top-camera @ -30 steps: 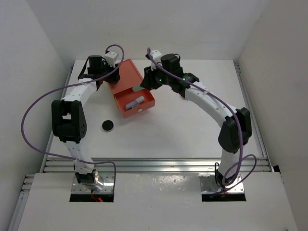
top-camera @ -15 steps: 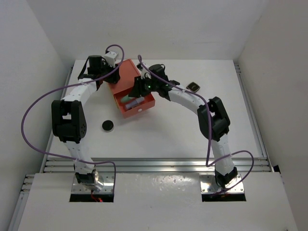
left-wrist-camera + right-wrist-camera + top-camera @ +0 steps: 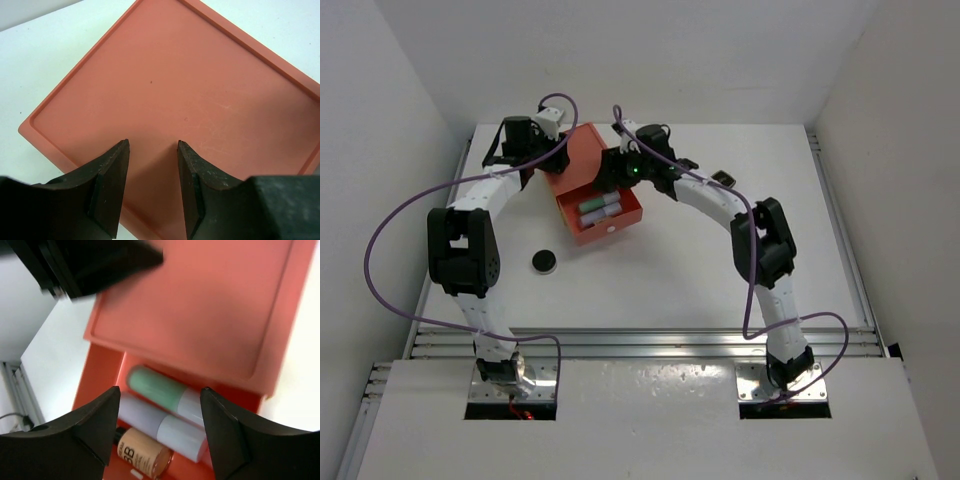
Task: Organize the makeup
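While left gripper (image 3: 152, 147) and right gripper (image 3: 160, 392) are gaping empty, we are judging the flat black round disc (image 3: 544, 261) light, stiff, slick, best pinched across its rim.

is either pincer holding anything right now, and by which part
Nothing is held. The left pincer is open over the orange box lid, and the right pincer is open above the tubes lying in the drawer.
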